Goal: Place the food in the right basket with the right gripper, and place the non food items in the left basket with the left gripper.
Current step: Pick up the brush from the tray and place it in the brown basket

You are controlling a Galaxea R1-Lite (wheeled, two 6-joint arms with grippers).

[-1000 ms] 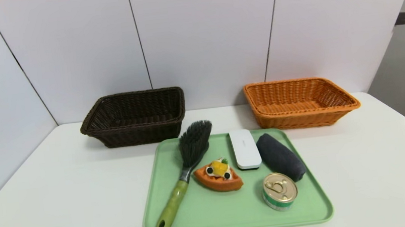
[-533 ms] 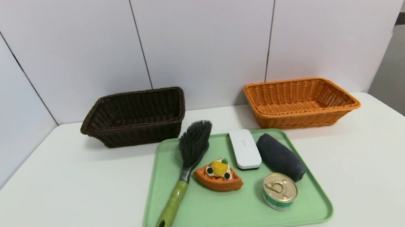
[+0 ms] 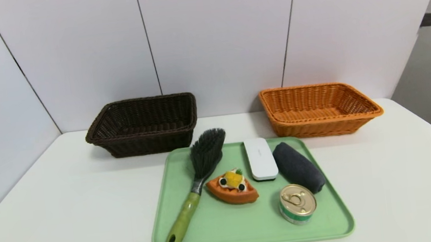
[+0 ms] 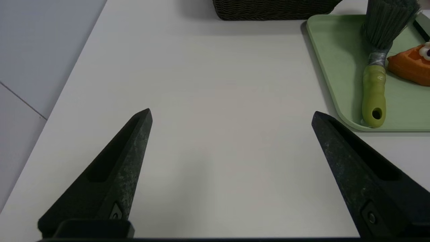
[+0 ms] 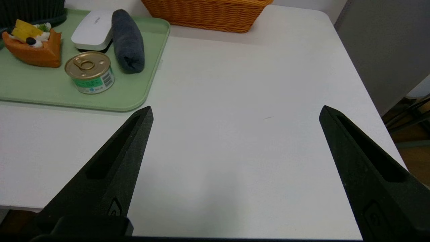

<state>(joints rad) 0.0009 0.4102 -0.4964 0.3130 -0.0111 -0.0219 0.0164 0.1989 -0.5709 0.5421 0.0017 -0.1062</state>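
Currently both tools gape empty over the white surface (image 3: pixel 67 200): left tool (image 4: pixel 231 116) left of the pale green plastic tray (image 3: pixel 251 229), right tool (image 5: pixel 235 112) right of it.

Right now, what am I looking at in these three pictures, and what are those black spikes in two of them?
It is a robot with two arms, each ending in a two-fingered gripper. One picture comes from a camera on its head, looking down at a white table. The other two come from cameras on its wrists, so the black spikes are its own fingers. The left gripper and the right gripper are both open, holding nothing, above bare table on either side of the tray.

On the green tray lie a brush, a slice of toy cake, a white case, a rolled dark cloth and a tin can. Behind it stand a dark basket on the left and an orange basket on the right, both empty as far as the head view shows.
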